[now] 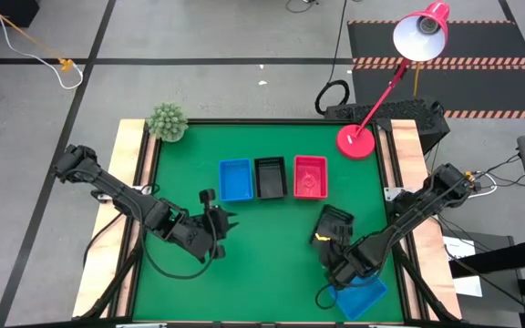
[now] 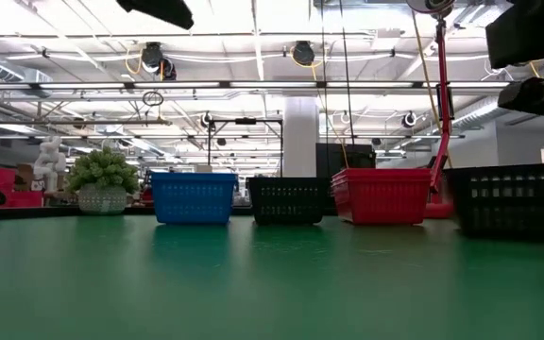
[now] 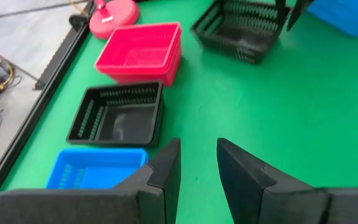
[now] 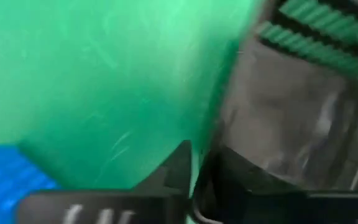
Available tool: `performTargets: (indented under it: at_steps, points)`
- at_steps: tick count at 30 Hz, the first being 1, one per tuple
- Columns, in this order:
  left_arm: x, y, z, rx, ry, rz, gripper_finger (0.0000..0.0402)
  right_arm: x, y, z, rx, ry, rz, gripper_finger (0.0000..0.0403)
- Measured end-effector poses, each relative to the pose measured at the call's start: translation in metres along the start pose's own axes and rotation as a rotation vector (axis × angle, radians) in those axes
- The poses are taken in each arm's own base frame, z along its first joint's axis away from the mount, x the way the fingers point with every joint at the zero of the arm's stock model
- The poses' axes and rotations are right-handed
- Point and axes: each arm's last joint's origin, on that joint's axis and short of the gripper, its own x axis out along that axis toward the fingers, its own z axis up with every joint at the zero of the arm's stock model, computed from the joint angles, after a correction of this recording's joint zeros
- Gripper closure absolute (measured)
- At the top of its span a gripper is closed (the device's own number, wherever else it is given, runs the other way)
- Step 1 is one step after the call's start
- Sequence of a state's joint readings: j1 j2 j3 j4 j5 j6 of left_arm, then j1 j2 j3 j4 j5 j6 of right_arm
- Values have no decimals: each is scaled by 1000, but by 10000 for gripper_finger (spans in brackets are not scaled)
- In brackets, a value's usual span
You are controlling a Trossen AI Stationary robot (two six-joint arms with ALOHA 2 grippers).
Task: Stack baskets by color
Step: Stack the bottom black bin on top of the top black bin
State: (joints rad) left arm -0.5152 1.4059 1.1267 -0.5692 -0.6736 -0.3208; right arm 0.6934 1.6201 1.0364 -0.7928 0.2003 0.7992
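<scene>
Three baskets stand in a row at the far middle of the table: blue (image 1: 235, 179), black (image 1: 270, 178) and red (image 1: 310, 177). A loose black basket (image 1: 336, 220) sits right of centre, and my right gripper (image 1: 329, 240) is shut on its near wall. Another blue basket (image 1: 359, 296) lies by the near right corner, partly under the right arm. My left gripper (image 1: 217, 222) hovers left of centre, open with nothing between its fingers (image 3: 197, 168). My right gripper comes steeply from above and has the loose black basket's near wall (image 4: 225, 118) between its fingers, one finger (image 4: 174, 163) outside over the green mat and the other inside the basket. The basket's bottom (image 2: 513, 231) rests on the table.
A red lamp stands with its base (image 1: 355, 142) at the far right corner, and a small potted plant (image 1: 166, 121) stands at the far left corner. Green mat lies open in the near middle, between the two arms.
</scene>
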Motion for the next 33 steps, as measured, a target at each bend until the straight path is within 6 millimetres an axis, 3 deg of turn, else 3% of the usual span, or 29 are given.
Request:
performTargets:
  at_steps: [3,12,20,26,33]
  points:
    - [0,-1,2,2,-19,-17,295,-6,1,1,-7,24,40,394]
    - [-2,-8,10,-13,-82,-97,295,-42,6,15,-109,-49,104,400]
    - [-7,-19,16,-23,-156,-178,290,-94,11,40,-204,-204,71,401]
    - [-7,-34,25,49,-249,-206,225,-122,4,63,-311,-347,1,401]
    - [-4,-53,44,128,-301,-164,149,-119,-28,93,-317,-369,-73,402]
